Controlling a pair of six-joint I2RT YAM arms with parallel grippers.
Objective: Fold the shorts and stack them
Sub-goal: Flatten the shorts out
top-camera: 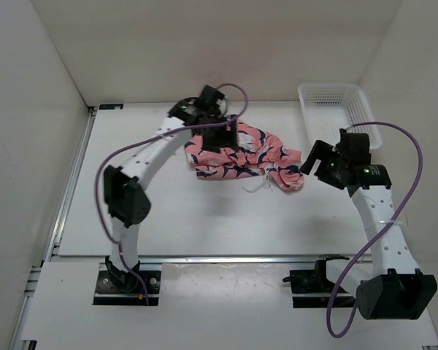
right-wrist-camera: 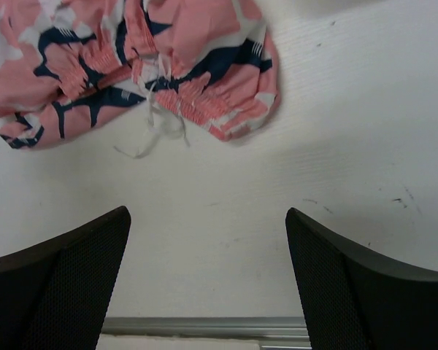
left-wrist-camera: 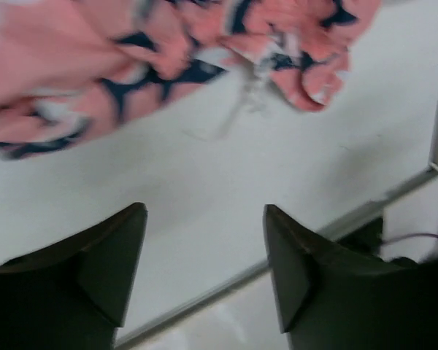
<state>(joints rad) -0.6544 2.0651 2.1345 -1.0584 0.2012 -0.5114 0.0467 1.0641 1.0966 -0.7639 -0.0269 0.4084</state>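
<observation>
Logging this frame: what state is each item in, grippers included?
shorts: crumpled in a heap, unfolded, lying on the table.
drawstring: loose, trailing onto the table.
basket: upright, nothing in it.
left gripper: open, nothing between its fingers, shorts just ahead.
right gripper: open, empty, short of the shorts.
</observation>
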